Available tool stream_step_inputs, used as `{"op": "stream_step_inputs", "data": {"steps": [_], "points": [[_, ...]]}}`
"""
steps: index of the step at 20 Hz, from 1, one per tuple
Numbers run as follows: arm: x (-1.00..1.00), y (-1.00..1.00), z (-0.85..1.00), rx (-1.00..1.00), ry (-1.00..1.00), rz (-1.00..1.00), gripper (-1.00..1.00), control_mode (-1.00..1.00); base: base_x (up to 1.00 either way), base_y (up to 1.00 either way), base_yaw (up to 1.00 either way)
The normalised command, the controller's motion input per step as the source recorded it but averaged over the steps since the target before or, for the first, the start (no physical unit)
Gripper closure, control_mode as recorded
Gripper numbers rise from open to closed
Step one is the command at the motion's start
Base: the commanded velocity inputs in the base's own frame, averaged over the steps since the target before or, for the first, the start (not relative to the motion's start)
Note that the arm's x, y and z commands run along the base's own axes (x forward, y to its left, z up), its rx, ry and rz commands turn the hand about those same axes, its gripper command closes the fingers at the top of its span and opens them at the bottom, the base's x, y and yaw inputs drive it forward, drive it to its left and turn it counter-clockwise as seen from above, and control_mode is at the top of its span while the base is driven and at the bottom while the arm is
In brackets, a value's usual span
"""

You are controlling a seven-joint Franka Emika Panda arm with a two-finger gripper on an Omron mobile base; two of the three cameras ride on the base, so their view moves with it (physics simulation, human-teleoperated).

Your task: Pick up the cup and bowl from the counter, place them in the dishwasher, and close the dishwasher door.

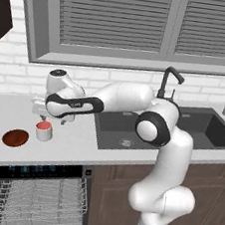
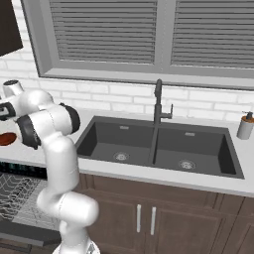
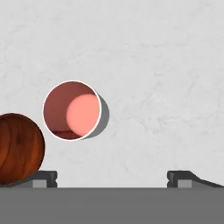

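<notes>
From up here my biggest worry is alignment. In the hand view the cup (image 3: 72, 110) sits toward nine o'clock of centre, not midway between my fingers (image 3: 113, 178), whose two tips stand wide apart with nothing between them. If I drop straight down as I am, I judge the tip at seven o'clock could land on the rim or clip the wall and tip the cup over or shove it across the desk (image 1: 75, 145). The bowl (image 3: 19, 148) is the second hazard: it lies just beside the cup at about eight o'clock in the hand view, its edge overlapping that same finger tip in the picture, so a descent there may strike it or push it toward the desk's front edge above the open dishwasher (image 1: 31, 194). A sideways correction before going down looks necessary to me.

The cup is a short cylinder, light grey-white outside with a thin pale rim and a red interior, a lighter pink patch showing on its floor. It stands upright on the desk, and in the left base view it (image 1: 43, 131) is directly under the hand, with the bowl (image 1: 15, 137) near it at roughly eight o'clock. The bowl is shallow, round, dark red-brown with a wood-like streaking. Below, the dishwasher's wire rack (image 1: 32, 199) is pulled out and nothing sits in it yet.
</notes>
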Motion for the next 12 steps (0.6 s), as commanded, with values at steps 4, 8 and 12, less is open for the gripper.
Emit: {"op": "stream_step_inputs", "data": {"steps": [4,8,12], "points": [[0.17,0.02,-0.17,0.00,0.00,0.00,-1.00,-1.00,0.00,0.00,0.00],[0.28,0.09,-0.28,0.00,0.00,0.00,-1.00,-1.00,0.00,0.00,0.00],[0.21,0.11,-0.26,0.01,0.00,0.00,-1.00,-1.00,0.00,0.00,0.00]]}}
